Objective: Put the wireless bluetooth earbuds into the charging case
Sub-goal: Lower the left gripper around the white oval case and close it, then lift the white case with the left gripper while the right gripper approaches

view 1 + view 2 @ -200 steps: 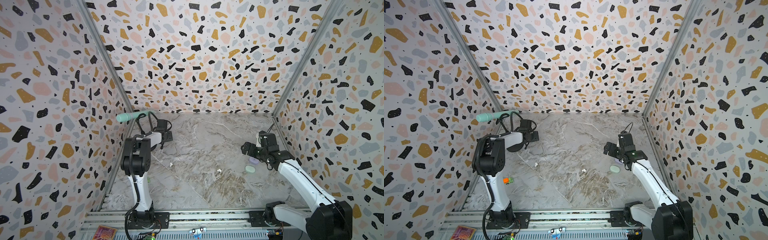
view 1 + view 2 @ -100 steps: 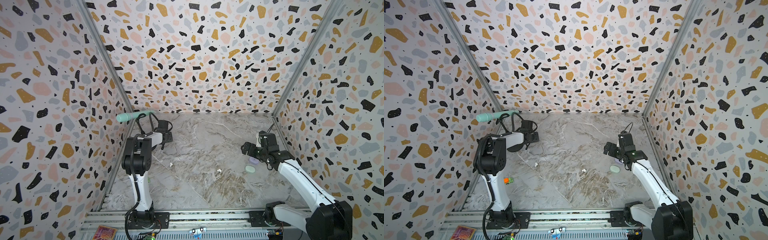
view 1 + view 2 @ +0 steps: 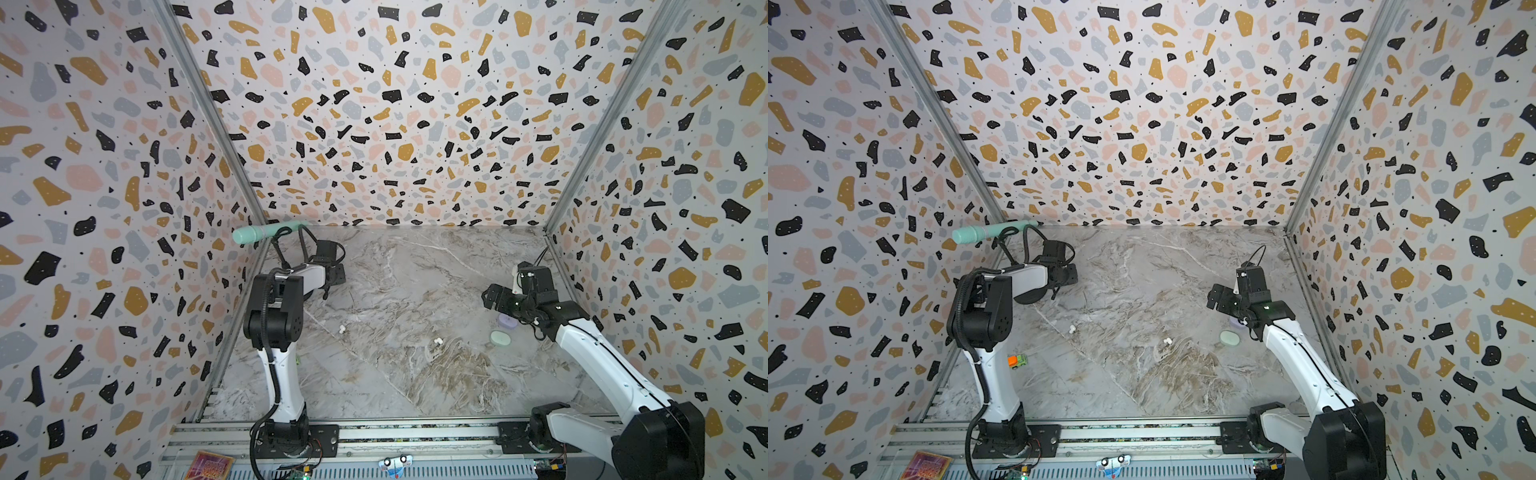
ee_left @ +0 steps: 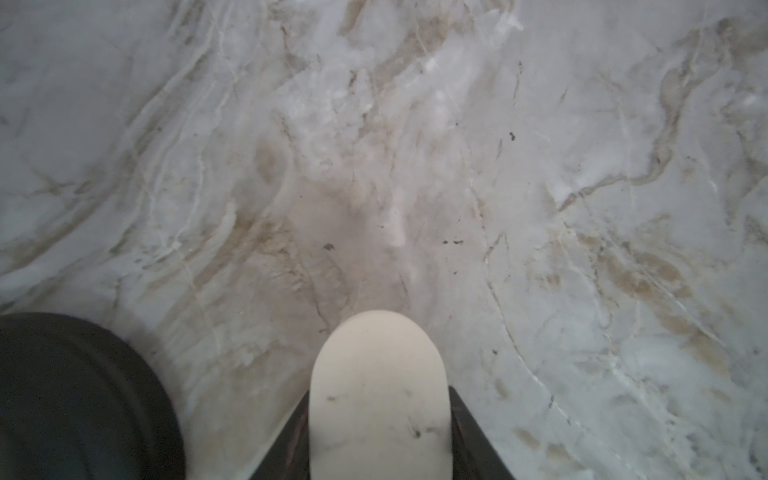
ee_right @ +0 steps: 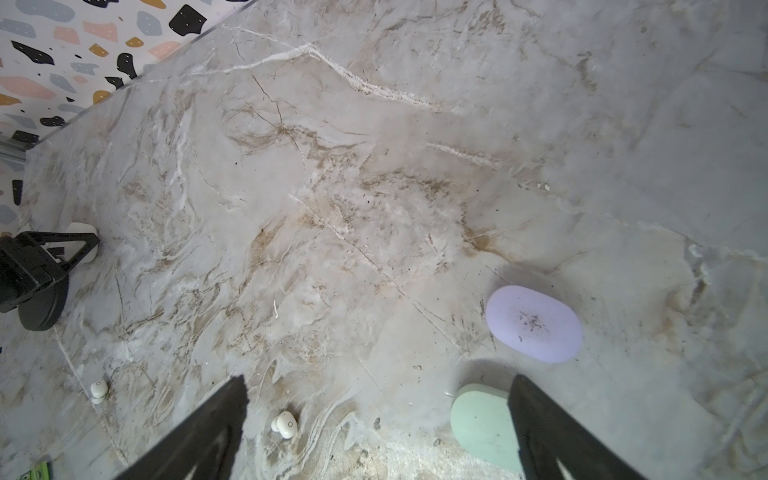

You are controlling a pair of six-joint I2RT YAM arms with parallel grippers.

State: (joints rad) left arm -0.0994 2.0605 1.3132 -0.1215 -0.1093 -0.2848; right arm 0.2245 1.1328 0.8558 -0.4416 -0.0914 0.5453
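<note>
Two white earbuds lie loose on the marble floor, one at mid-left [image 3: 342, 328] [image 5: 99, 390] and one near the middle [image 3: 437, 341] [image 5: 284, 424]. A cream charging case [image 4: 379, 395] sits between the fingers of my left gripper [image 4: 379, 392], which is shut on it low at the back left [image 3: 330, 282]. My right gripper [image 5: 379, 380] hangs open above the floor at the right [image 3: 496, 301], holding nothing. A mint case [image 5: 482, 424] lies closed beside one of its fingers. A lavender case [image 5: 534, 322] lies closed just beyond.
A teal cylinder [image 3: 266, 232] sticks out at the back left corner. A small orange and green toy [image 3: 1017, 360] lies by the left arm's base. Speckled walls close three sides, and a metal rail [image 3: 374, 436] runs along the front.
Both arms stay where they were. The left jaws have drawn in onto the cream case.
</note>
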